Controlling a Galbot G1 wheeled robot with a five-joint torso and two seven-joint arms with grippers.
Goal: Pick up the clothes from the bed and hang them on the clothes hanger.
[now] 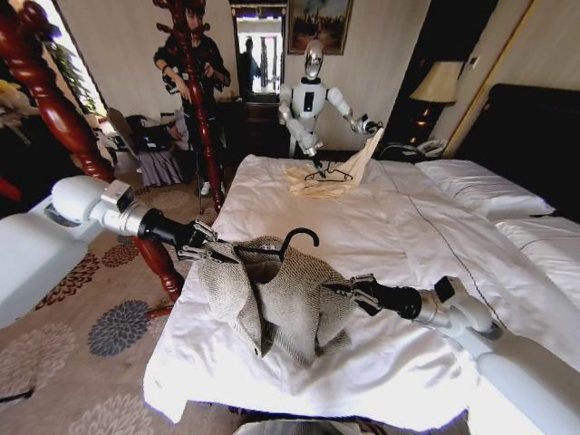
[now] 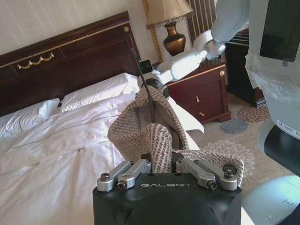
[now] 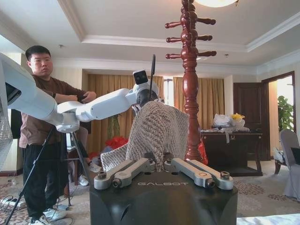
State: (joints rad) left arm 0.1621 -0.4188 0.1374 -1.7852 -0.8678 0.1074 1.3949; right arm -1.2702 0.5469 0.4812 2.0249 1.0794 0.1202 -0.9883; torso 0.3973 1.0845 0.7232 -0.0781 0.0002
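Above the wide white-duveted bed [image 1: 381, 236], near its foot, the grey-beige ribbed knit cardigan [image 1: 276, 299] hangs draped on the thin black hanger [image 1: 288, 243]; left gripper [image 1: 207, 250] has jaws part open around one shoulder of it, and right gripper [image 1: 349, 292] has jaws pinching the other.

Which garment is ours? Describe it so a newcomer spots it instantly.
On the near end of the white bed, between the left tool and right tool, hangs the grey-beige ribbed cardigan, draped on a black hanger. The other garment, pale cream, lies at the bed's far end with another robot.
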